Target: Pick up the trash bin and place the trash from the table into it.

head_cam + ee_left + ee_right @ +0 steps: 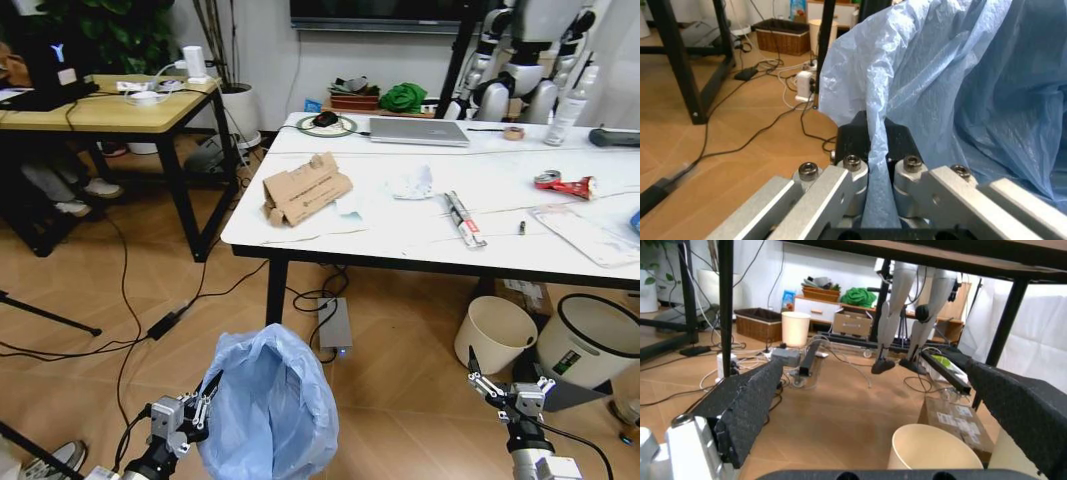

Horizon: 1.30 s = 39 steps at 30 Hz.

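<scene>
Left gripper (203, 408) jaws clamp the trash bin (268, 408)'s crinkled blue bag; right gripper (505, 389) jaws released.

Both arms held low in front of the body.
The left gripper (205, 408) is clamped on the trash bin's (268, 405) bag; the right gripper (507, 388) is held wide open, forward-pointing, empty.

got trash bin (270, 405) low in front, blue bag billowing. trash (305, 190) scattered on marble table (400, 235): cardboard, crumpled paper, red can.
</scene>
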### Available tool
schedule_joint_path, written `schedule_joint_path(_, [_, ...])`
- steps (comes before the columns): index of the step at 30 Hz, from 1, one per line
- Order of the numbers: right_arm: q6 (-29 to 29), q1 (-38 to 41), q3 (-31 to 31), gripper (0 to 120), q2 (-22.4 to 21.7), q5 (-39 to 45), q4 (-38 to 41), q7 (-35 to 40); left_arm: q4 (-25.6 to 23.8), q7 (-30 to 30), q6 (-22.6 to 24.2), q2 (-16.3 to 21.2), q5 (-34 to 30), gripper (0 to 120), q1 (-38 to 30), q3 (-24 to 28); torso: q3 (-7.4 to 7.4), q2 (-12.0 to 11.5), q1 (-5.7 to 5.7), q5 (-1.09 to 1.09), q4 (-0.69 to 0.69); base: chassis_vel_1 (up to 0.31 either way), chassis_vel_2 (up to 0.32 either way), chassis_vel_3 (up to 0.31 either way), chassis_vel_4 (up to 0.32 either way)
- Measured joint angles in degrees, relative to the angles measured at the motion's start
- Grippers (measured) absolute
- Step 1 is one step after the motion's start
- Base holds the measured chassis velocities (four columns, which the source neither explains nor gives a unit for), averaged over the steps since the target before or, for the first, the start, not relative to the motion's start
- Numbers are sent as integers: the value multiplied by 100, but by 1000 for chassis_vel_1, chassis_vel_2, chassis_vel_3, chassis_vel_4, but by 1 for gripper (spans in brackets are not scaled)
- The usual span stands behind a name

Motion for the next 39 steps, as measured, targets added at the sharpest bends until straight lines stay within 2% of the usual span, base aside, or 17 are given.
schedule_joint_path(9, [0,7,-6,100,0,0,-2,-1,7,44,-8,-29,-61,0,-11,8,25,44,19,0,0,0,0,0,0])
schedule_joint_path(39, [-2,-44,-6,100,0,9,78,-4,-42,213,-44,-67,-113,0,51,-64,483,806,320,0,0,0,0,0,0])
